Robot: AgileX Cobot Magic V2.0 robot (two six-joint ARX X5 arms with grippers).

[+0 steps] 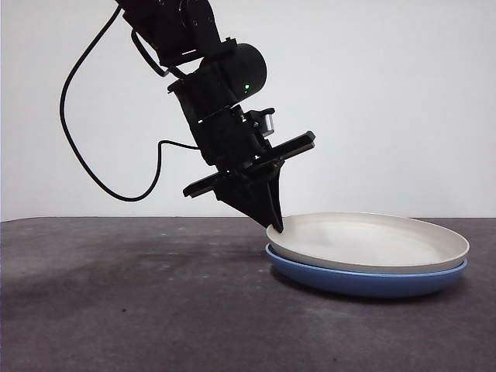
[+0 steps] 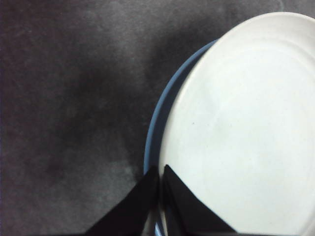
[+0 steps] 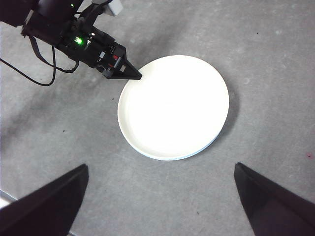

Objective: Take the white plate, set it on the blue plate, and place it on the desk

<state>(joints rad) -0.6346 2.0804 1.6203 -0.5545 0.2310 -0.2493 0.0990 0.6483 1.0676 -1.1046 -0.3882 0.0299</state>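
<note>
The white plate (image 1: 372, 236) (image 2: 246, 123) (image 3: 172, 105) lies stacked on the blue plate (image 1: 364, 280) (image 2: 155, 132) (image 3: 209, 146), which rests on the dark grey desk (image 1: 116, 310). The white plate sits a little off-centre, so a blue crescent shows along one side. My left gripper (image 1: 275, 225) (image 2: 160, 172) (image 3: 138, 77) reaches down at a slant to the stack's left rim. Its jaws are pinched together on the white plate's edge. My right gripper (image 3: 161, 166) hangs high above the plates, open and holding nothing.
A black cable (image 1: 77, 139) loops down from the left arm, well above the desk. The desk (image 3: 270, 73) stretches bare on all sides of the stack. A light wall stands behind it.
</note>
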